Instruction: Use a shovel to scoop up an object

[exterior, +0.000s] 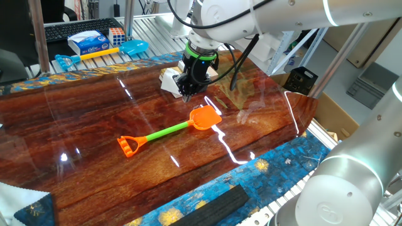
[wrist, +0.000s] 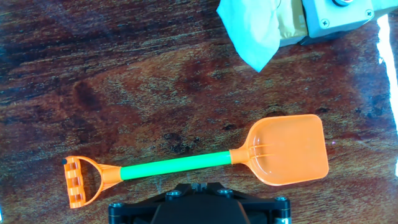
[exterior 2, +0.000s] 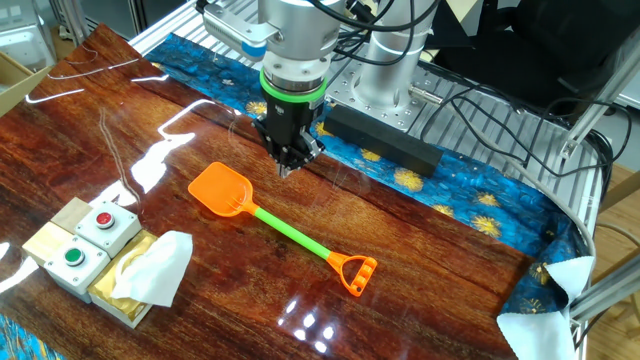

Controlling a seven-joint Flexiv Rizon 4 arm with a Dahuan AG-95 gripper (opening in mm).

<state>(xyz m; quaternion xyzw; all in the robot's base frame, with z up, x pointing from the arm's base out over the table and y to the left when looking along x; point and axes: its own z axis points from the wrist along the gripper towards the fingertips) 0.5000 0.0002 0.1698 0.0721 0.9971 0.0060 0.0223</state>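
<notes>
Wooden table (exterior 2: 420, 250): gripper (exterior 2: 288, 160) above orange shovel (exterior 2: 275, 225)

A glossy silver-white arm (exterior: 282, 19) of rounded cylindrical segments carries a bright green ring (exterior 2: 293, 88) above its black tool (exterior 2: 286, 166). Black cables (exterior: 242, 59) loop alongside the wrist. Small screws (wrist: 172, 194) stud the tool's black housing.

A beige button box (exterior 2: 80, 243) with one red and one green button sits near one worktop (exterior 2: 420, 270) corner; a blue patterned cloth (exterior 2: 470, 190) lines the edges.
</notes>
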